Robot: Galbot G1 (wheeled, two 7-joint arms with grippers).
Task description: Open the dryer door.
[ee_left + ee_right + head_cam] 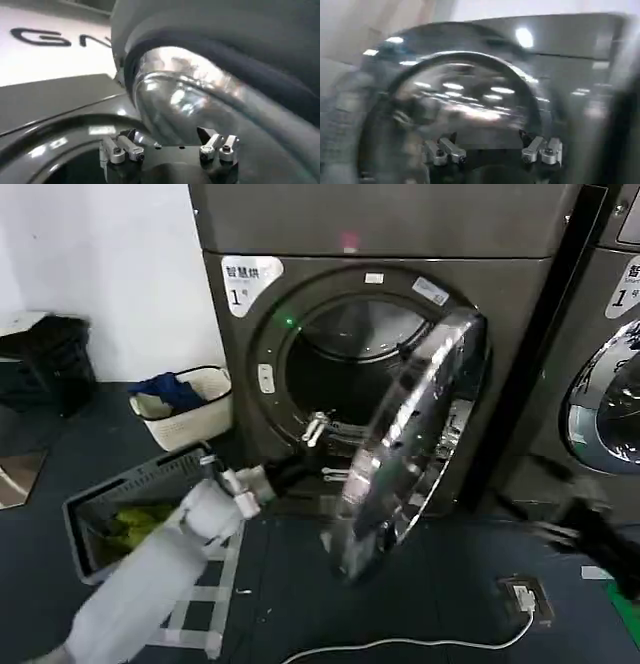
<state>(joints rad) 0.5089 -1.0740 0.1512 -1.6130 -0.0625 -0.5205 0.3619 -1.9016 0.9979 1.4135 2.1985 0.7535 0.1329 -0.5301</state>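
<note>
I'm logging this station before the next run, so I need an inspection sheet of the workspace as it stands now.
Surface: dark floor, white tape marks by the left arm.
Job's things: dryer door swung partly open on its right-side hinge, drum opening exposed.
Clutter: white basket with blue cloth by the wall; grey crate with green items on the floor.
Hands: left hand at the opening's lower rim, fingers spread; right hand open, facing a chrome-ringed door.
Cables: white cable running across the floor to a floor socket.
Surroundings: white wall on the left; neighbouring machine on the right, door shut.
</note>
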